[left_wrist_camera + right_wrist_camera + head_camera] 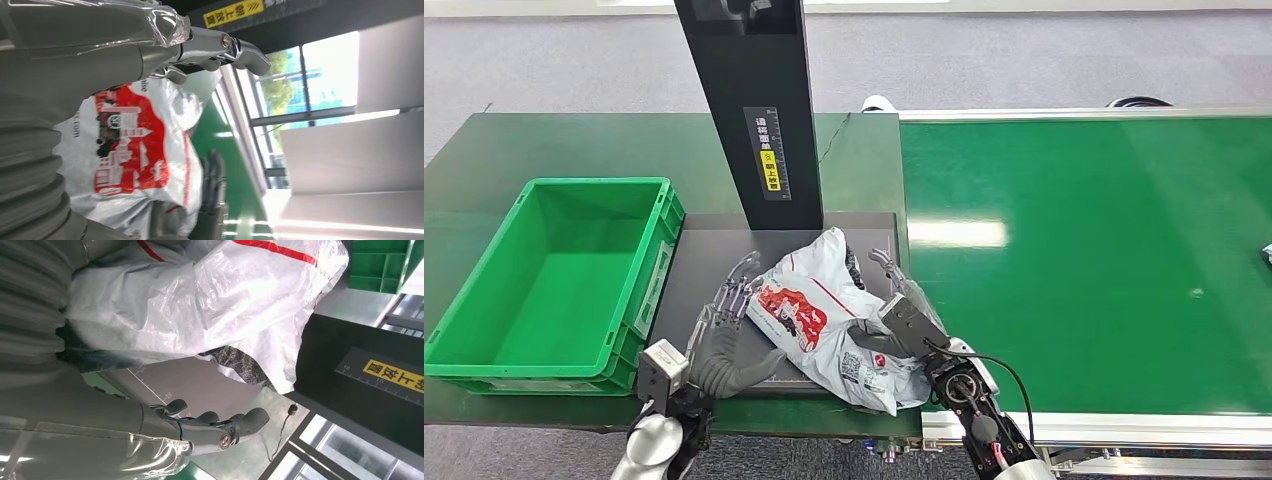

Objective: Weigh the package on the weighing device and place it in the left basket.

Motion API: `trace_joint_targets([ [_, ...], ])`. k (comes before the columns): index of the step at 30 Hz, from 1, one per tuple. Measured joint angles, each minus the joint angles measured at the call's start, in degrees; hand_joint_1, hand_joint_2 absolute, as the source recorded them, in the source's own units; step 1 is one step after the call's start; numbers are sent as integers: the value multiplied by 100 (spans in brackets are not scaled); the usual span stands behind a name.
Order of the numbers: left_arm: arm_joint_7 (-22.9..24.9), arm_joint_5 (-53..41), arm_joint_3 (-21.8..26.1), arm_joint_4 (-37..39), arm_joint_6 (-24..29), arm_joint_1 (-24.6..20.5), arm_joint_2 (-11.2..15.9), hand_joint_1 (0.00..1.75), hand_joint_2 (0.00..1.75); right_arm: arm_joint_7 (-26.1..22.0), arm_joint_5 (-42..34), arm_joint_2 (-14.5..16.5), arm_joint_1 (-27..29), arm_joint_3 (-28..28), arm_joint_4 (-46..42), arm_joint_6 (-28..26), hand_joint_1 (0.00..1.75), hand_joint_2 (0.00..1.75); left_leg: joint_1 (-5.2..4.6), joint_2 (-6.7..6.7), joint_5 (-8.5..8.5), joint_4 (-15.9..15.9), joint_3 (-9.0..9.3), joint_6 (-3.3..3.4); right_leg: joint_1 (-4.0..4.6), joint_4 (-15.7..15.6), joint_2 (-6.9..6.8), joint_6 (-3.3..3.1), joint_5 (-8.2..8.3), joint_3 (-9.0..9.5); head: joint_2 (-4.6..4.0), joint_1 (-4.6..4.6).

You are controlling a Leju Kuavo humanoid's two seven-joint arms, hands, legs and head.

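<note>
Crumpled white-and-grey plastic mailer bag with a red printed panel (824,315) lies on the flat dark grey weighing platform (709,250), at the foot of the black upright scanner post with a yellow label (754,110), and its near-right corner overhangs the platform's front edge. Left hand (724,335) is at the package's left side, fingers spread and pointing slightly upward above the platform, against the bag; in the left wrist view the fingers (220,47) extend over the bag's edge, touching but not clearly closed on it, so no firm hold yet. Right hand (894,300) is at the package's right side with the thumb in against the plastic; in the right wrist view its fingers (220,422) are extended with a gap to the bag above them. I can't tell if it really grips. Judgement: weighing step is on or just finishing, with both hands open at the bag, letting it rest on the platform. Next move calls for drawing the right hand back and moving the left in to the slippery, floppy plastic, lifting it off the platform, and carrying it left over the rim of the empty green plastic crate (484,290) sitting just beside the scale. Risk: the bag sags or slips out of a loose pinch.
</note>
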Motion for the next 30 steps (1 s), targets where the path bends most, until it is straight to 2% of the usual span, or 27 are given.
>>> trace_joint_targets([
  [4,63,-325,-86,50,98,-2,17,0,175,-339,-222,-6,150,-87,-260,28,0,175,0,0,0,0,0,0,0,0,0,0,0,0,0,1],
  [9,197,-760,-239,49,319,2,29,0,175,-637,-700,-15,546,-314,-1133,100,0,175,0,0,-1,0,-3,0,0,0,0,1,-1,-1,0,1],
  [16,226,-850,-352,48,358,2,29,0,175,-689,-837,-43,885,-493,-1912,197,0,175,0,0,-1,0,-1,1,0,-1,0,0,0,0,0,1],
  [30,242,-1040,-421,48,417,-2,21,0,175,-732,-997,-51,1080,-631,-2375,258,0,175,0,-1,-2,0,-1,1,0,-1,0,0,0,0,0,1],
])
